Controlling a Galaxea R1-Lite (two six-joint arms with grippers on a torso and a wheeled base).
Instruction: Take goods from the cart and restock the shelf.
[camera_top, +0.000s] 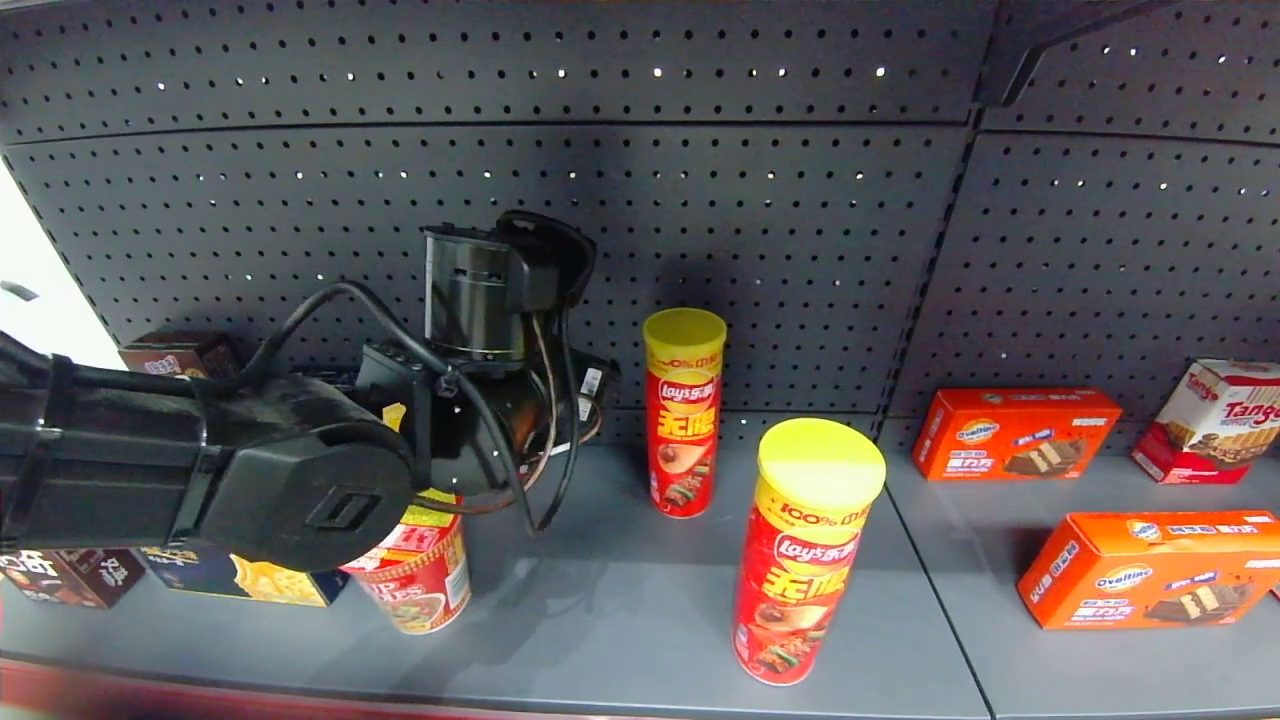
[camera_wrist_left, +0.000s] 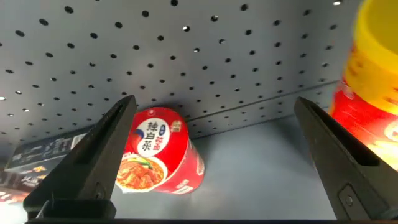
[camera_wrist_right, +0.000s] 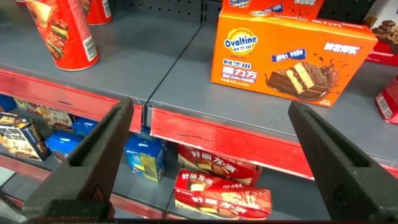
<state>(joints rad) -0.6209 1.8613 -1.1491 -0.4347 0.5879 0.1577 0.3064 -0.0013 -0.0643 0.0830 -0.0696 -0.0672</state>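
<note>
My left arm's wrist (camera_top: 480, 330) is over the shelf (camera_top: 620, 600), close to the pegboard back wall. My left gripper (camera_wrist_left: 214, 106) is open, its fingers apart and empty. Beyond them a red cup noodle (camera_wrist_left: 158, 158) rests near the back wall, its lid tilted toward the camera. Another red cup noodle (camera_top: 420, 580) stands at the shelf front under the arm. Two red chip cans with yellow lids stand to the right, one at the back (camera_top: 684, 410), one in front (camera_top: 805, 560). My right gripper (camera_wrist_right: 211, 106) is open and empty, in front of the shelf's red front edge (camera_wrist_right: 249, 137).
Orange wafer boxes (camera_top: 1015, 432) (camera_top: 1150, 565) and a red-and-white box (camera_top: 1215, 415) lie on the right shelf section. Dark boxes (camera_top: 70, 575) (camera_top: 180, 352) sit at the left. Lower shelves hold blue and red packs (camera_wrist_right: 221, 193).
</note>
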